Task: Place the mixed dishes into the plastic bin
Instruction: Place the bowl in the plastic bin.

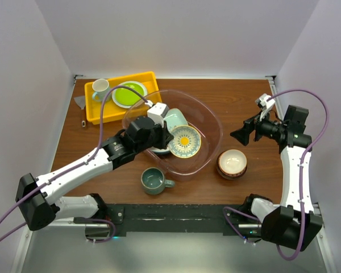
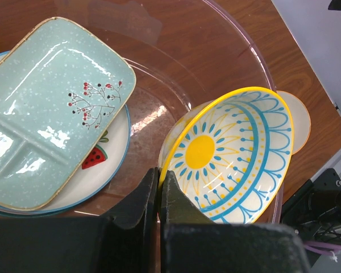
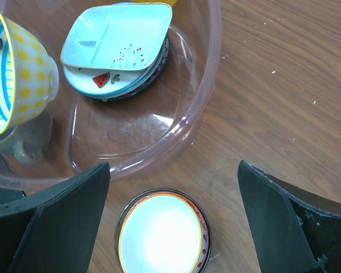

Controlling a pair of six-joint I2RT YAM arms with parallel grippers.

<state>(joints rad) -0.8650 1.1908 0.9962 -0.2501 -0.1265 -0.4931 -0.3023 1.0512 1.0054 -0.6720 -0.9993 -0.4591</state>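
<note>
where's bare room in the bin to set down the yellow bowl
The bin floor is bare between the plate stack, topped by the green tray, and the bin's right wall, just right of the yellow bowl. The left half is crowded: stack plus left gripper.

We see the clear, pink-tinted plastic bin on the counter, holding a pale-green divided tray stacked flat on white plates with a watermelon mark. The yellow-inside bowl hangs tilted above it, rim pinched by the left gripper. Outside stand a reddish-brown bowl, just right of the bin, and an upright grey-green mug near its front.
</note>
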